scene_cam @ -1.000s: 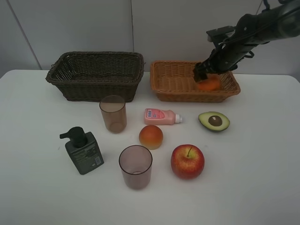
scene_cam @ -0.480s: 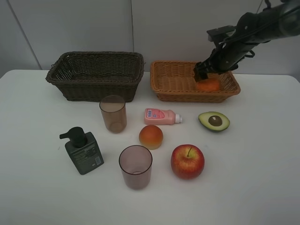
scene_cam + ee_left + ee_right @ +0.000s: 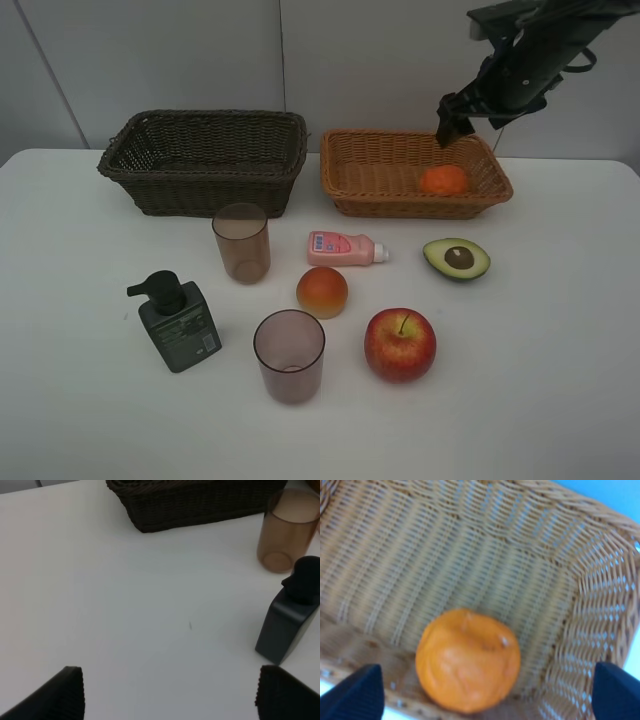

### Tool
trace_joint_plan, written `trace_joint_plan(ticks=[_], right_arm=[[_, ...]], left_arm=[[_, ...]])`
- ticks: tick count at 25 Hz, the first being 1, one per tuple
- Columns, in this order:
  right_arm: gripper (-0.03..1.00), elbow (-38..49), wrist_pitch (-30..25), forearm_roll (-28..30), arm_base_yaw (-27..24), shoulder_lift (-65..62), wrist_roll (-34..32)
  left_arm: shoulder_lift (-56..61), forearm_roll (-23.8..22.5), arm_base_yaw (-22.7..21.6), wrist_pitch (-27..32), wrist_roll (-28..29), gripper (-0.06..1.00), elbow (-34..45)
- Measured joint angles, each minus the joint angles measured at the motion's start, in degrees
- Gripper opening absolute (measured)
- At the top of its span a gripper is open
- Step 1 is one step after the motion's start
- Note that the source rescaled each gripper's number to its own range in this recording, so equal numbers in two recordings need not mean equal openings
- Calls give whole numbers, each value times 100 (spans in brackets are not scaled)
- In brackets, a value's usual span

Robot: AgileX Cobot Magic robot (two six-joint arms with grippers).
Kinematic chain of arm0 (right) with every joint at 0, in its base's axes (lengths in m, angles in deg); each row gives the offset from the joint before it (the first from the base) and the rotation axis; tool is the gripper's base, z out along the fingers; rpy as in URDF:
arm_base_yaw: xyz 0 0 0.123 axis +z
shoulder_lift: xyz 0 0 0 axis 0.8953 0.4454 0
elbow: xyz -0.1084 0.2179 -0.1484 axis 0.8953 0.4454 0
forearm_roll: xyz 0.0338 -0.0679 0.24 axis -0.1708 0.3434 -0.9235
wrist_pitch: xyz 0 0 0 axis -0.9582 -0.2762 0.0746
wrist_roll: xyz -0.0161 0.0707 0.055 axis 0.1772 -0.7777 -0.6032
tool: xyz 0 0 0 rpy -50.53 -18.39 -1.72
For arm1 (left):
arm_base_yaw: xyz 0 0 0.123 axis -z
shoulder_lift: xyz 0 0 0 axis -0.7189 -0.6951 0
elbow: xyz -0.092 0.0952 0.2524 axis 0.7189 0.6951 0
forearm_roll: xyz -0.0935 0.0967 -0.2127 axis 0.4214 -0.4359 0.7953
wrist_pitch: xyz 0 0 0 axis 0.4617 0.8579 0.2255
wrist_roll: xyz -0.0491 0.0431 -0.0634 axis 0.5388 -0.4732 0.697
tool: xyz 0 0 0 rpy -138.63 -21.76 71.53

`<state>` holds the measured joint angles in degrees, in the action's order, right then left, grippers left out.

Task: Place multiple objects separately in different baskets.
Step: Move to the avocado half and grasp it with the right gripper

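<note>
Orange tangerine (image 3: 443, 180), loose, inside shallow tan basket (image 3: 395, 206)

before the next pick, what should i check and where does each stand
1. Tangerine lying free in tan basket: ok.
2. Right tool open, above that basket, holding nothing: ok.
3. Left tool open over bare table: ok.
4. Apple, peach, avocado apart from each other: ok.
5. Pink bottle upright: not ok, it lies on its side.
6. Dark basket empty: cannot tell, its near inside is hidden.
</note>
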<state>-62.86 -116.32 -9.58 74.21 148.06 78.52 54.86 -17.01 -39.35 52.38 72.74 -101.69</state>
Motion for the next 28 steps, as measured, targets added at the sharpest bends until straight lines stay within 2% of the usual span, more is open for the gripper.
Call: trace_joint_plan(ticks=[4,8,17,24,28], right_arm=[[65,186,-453,13,79,-299,31],[65,640,-596,13,147,-520,150],[65,1876,-279,-163,183,-668,364],[65,2006,-115,-652,183,-435,1131],[65,2006,-84,-724,183,-165,1515]], left_arm=[[0,0,0,0,0,93,0],[0,0,0,0,0,93,0],[0,0,0,0,0,93,0],[0,0,0,0,0,93,0],[0,0,0,0,0,93,0]])
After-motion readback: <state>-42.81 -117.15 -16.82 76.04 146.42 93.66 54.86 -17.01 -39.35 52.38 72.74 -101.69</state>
